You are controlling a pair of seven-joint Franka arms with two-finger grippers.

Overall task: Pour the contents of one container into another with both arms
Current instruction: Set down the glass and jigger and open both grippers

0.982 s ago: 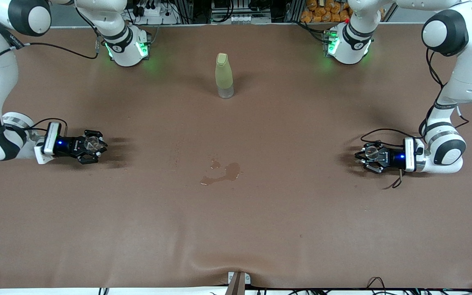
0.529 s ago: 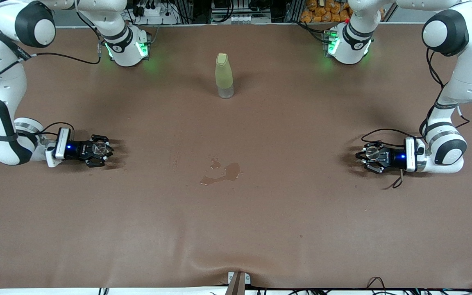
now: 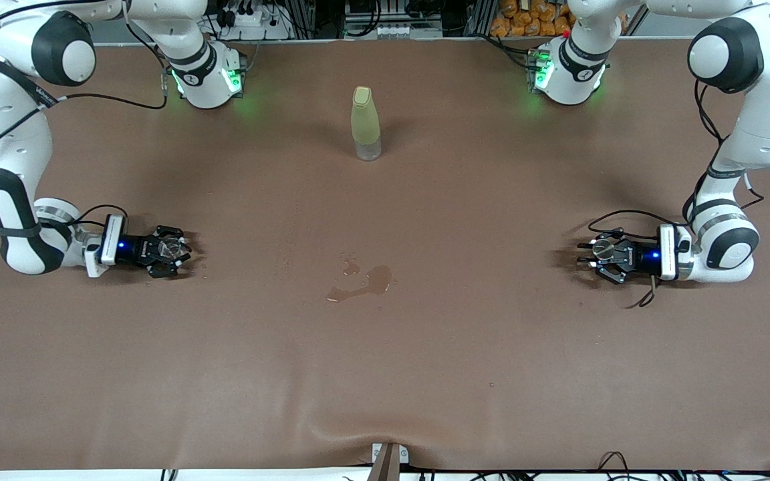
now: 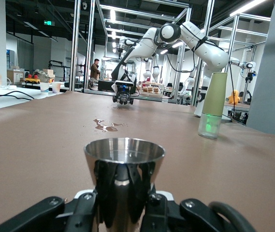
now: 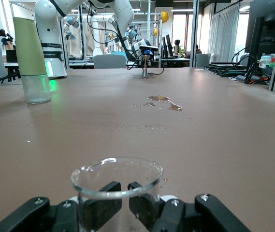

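steel cup (image 4: 124,166): rigid, light, slick; left gripper (image 3: 597,254) easing off its stem
glass cup (image 5: 116,191): fragile, slippery; right gripper (image 3: 170,250) clamps its lower wall

bottle (image 3: 365,123) mid-table, nearer bases | spill (image 3: 363,282) nearer camera — cups at table ends

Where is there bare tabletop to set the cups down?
Bare brown mat spreads nearer the front camera than the spilled puddle, and between the puddle and each gripper. Only the puddle and the upright pale green bottle interrupt the middle.
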